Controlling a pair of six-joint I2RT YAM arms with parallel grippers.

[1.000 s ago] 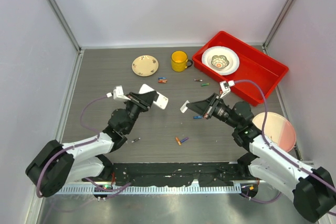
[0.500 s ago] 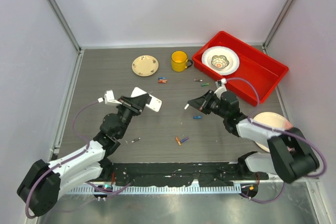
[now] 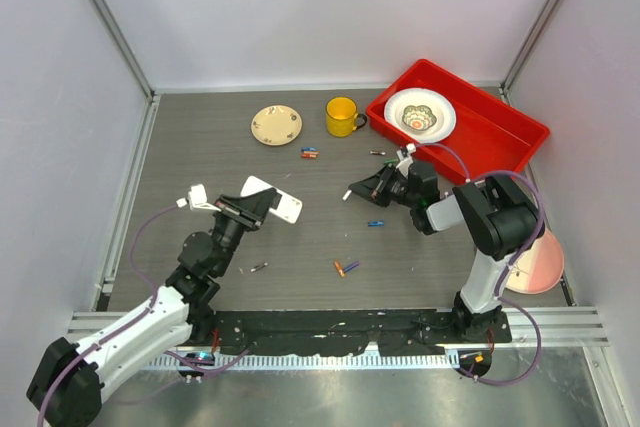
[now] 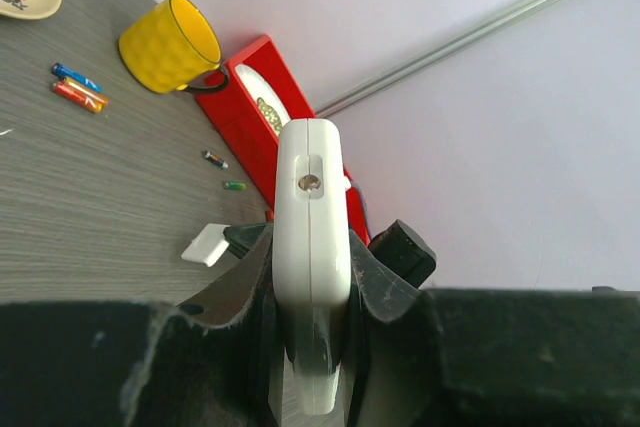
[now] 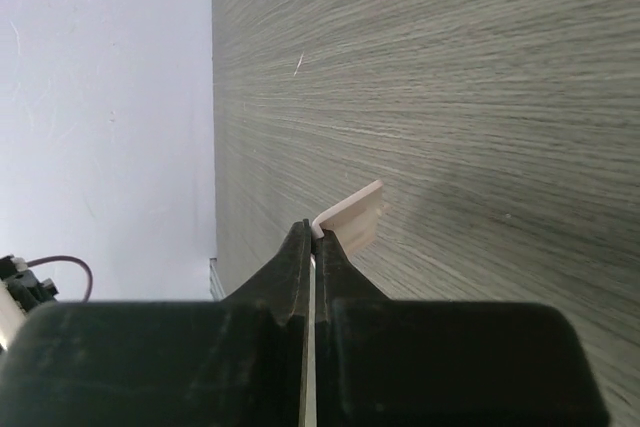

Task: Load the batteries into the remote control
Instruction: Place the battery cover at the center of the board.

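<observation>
Our left gripper (image 4: 312, 272) is clamped on the remote control (image 4: 311, 172), which sticks out past the fingers with its end pointing away. Our right gripper (image 5: 313, 244) pinches a small white flat piece (image 5: 352, 215) at its very tips, probably the battery cover. We judge the compartment is being opened up for loading. Next, the right gripper likely must set that piece down and reach for the batteries (image 3: 375, 223), the nearest lying close beside it on the table (image 3: 200, 147).
</observation>
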